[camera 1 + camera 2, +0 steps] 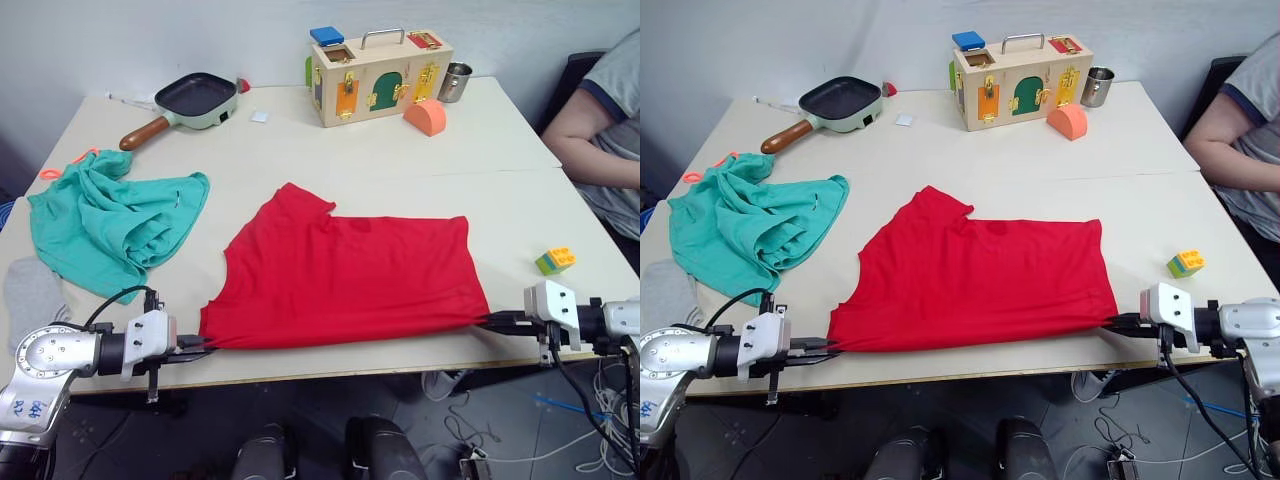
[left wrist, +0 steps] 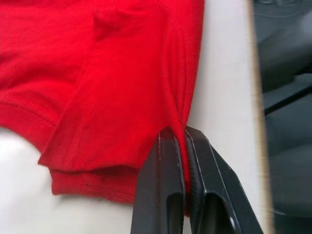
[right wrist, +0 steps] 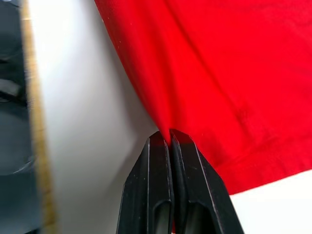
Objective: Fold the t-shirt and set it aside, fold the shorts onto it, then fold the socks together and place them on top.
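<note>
The red t-shirt (image 1: pixel 345 275) lies spread across the middle of the table, stretched along its near edge. My left gripper (image 1: pixel 203 344) is shut on its near left corner, and the left wrist view shows red cloth (image 2: pixel 126 83) pinched between the fingers (image 2: pixel 161 185). My right gripper (image 1: pixel 482 321) is shut on the near right corner, the fabric (image 3: pixel 219 73) clamped between its fingers (image 3: pixel 187 180). The teal-green shorts (image 1: pixel 110 222) lie crumpled at the left, with orange scissor handles beside them. A grey sock (image 1: pixel 30 292) lies at the left edge near my left arm.
At the back stand a frying pan (image 1: pixel 190 100), a wooden lock box (image 1: pixel 380 75), a metal cup (image 1: pixel 455 82) and an orange block (image 1: pixel 426 117). A small toy brick (image 1: pixel 555 260) sits at the right. A person's arm (image 1: pixel 590 140) rests at the far right edge.
</note>
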Robot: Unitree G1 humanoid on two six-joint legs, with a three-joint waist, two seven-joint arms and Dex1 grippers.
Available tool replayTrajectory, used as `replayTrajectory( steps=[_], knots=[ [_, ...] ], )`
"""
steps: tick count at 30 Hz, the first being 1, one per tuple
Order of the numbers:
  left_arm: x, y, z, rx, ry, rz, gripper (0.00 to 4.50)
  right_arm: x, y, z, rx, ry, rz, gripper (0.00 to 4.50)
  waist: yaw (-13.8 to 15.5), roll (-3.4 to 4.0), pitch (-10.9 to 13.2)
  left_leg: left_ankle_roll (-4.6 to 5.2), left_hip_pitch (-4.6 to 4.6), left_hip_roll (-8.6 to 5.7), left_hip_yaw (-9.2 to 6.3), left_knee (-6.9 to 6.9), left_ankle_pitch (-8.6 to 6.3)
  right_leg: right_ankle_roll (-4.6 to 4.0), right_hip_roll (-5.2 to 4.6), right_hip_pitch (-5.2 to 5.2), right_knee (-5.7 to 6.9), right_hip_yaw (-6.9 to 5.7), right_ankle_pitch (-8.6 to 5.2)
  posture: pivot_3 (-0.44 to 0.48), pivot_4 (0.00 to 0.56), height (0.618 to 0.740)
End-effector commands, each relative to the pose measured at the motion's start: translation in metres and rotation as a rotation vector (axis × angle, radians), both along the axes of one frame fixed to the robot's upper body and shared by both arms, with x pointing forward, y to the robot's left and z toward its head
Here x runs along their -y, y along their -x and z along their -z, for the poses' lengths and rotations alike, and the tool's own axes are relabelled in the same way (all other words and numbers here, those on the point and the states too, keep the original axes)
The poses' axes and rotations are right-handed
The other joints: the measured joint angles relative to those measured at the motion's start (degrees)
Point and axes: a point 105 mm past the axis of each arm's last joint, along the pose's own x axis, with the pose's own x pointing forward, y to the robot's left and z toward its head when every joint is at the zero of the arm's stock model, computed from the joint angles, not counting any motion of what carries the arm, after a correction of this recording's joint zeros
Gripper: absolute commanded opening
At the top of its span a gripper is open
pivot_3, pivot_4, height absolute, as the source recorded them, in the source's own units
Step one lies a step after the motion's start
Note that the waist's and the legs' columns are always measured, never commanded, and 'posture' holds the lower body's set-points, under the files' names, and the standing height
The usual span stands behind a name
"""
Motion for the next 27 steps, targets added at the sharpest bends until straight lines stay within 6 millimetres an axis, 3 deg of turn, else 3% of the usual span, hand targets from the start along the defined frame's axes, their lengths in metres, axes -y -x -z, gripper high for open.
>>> replayTrajectory(
  steps=[1, 7, 10, 11, 15, 18, 22, 24, 25, 27],
  knots=[
    [0.001, 0.007, -0.011, 0.023, 0.0, 0.015, 0.04, 0.004, 0.009, -0.004, 0.008, 0.027, -0.007, 0.0, 0.0, -0.01, 0.0, -0.01, 0.0, 0.0, -0.01, 0.0, -0.05, 0.0, 0.0, 0.0, 0.0, 0.0, 0.0, 0.0, 0.15, 0.74],
    [0.006, 0.016, -0.008, -0.006, 0.015, -0.009, 0.04, 0.005, 0.016, 0.003, -0.026, 0.008, 0.032, 0.0, 0.0, -0.04, 0.0, -0.23, 0.0, 0.0, -0.01, 0.01, -0.2, 0.01, 0.0, 0.02, -0.03, 0.01, -0.01, 0.0, 0.15, 0.74],
    [0.006, 0.021, -0.009, -0.048, 0.038, -0.019, 0.04, 0.001, 0.015, -0.002, -0.063, -0.07, 0.073, 0.0, 0.0, -0.04, 0.0, -0.22, 0.0, 0.01, -0.01, 0.0, -0.21, 0.01, 0.0, 0.0, -0.04, 0.01, -0.01, 0.0, 0.15, 0.74],
    [0.005, 0.021, -0.011, -0.055, 0.048, -0.03, 0.5, 0.0, 0.015, -0.004, -0.052, -0.07, 0.069, 0.43, 0.0, -0.04, 0.0, -0.22, -0.01, 0.01, -0.01, 0.0, -0.21, 0.0, 0.01, -0.01, -0.04, 0.01, -0.01, 0.0, 0.15, 0.74],
    [-0.001, 0.031, -0.019, -0.204, 0.091, -0.061, 1.55, 0.004, 0.038, 0.0, -0.197, -0.018, 0.029, 1.56, 0.0, -0.08, 0.0, -0.19, -0.03, 0.02, -0.03, -0.02, -0.22, -0.02, 0.02, -0.03, -0.04, 0.01, -0.06, 0.0, 0.15, 0.74],
    [-0.013, 0.032, -0.03, -0.335, 0.119, -0.129, 2.41, 0.005, 0.034, -0.01, -0.167, -0.05, 0.057, 2.52, 0.0, -0.18, 0.1, -0.2, -0.03, 0.02, -0.03, 0.01, -0.24, -0.02, 0.01, -0.03, -0.05, 0.0, -0.08, 0.0, 0.15, 0.74],
    [-0.014, -0.006, -0.069, -0.269, 0.282, -0.225, 3.63, 0.007, 0.016, -0.038, -0.145, -0.196, 0.142, 3.83, 0.3, -0.15, 0.2, -0.15, -0.09, 0.01, -0.06, 0.04, -0.17, -0.07, 0.02, -0.04, -0.11, 0.02, -0.11, 0.0, 0.15, 0.74],
    [-0.018, -0.021, -0.073, -0.35, 0.27, -0.337, 4.23, 0.011, 0.006, -0.048, -0.131, -0.224, 0.176, 4.48, 0.2, -0.17, 0.2, -0.13, -0.1, 0.0, -0.07, 0.04, -0.15, -0.07, 0.01, -0.03, -0.09, 0.03, -0.11, 0.0, 0.15, 0.74],
    [-0.02, -0.028, -0.075, -0.357, 0.255, -0.368, 4.48, 0.013, -0.001, -0.051, -0.096, -0.22, 0.187, 4.5, 0.1, -0.24, 0.3, -0.15, -0.07, 0.0, -0.09, 0.04, -0.16, -0.06, 0.01, 0.01, -0.06, 0.03, -0.11, 0.0, 0.15, 0.74],
    [-0.016, -0.054, -0.09, -0.285, 0.294, -0.381, 4.48, 0.018, -0.024, -0.057, -0.004, -0.209, 0.228, 4.5, 0.1, -0.22, 0.3, -0.3, -0.1, -0.02, -0.08, -0.01, 0.02, -0.02, 0.01, -0.1, 0.0, 0.03, -0.09, 0.0, 0.15, 0.74]
  ],
)
